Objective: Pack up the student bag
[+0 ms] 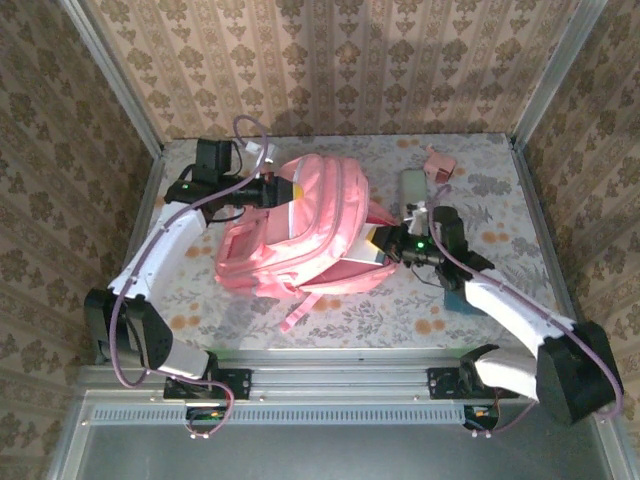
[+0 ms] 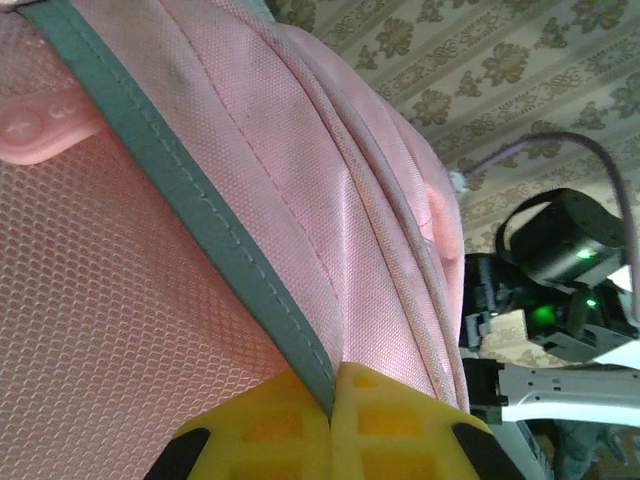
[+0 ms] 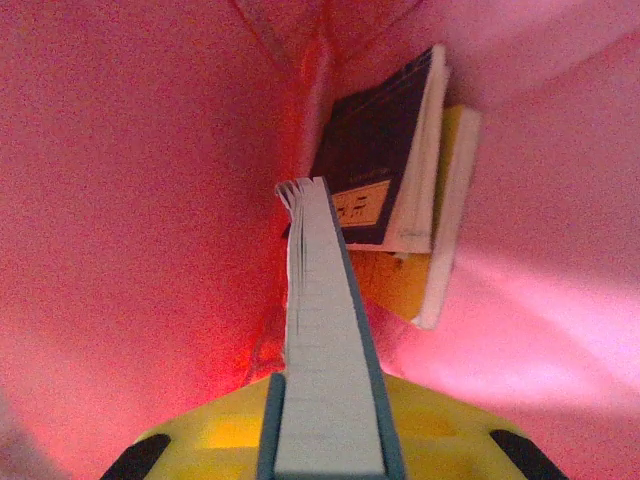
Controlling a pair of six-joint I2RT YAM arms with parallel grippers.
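The student bag (image 1: 300, 235) lies on its side in the middle of the desk (image 1: 500, 200). Its long side runs from near left to far right. Its open mouth points to the right. The left jaws are pinched tight on the bag's grey edge strip (image 2: 200, 230). The right jaws are closed on a blue book (image 3: 325, 340), which is inside the bag beside two more books (image 3: 385, 150).

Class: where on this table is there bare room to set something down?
Bare table along the near edge, in front of the backpack, and the far right corner past the small pink box. Crowded: the backpack's right side, where the right gripper holds a book.
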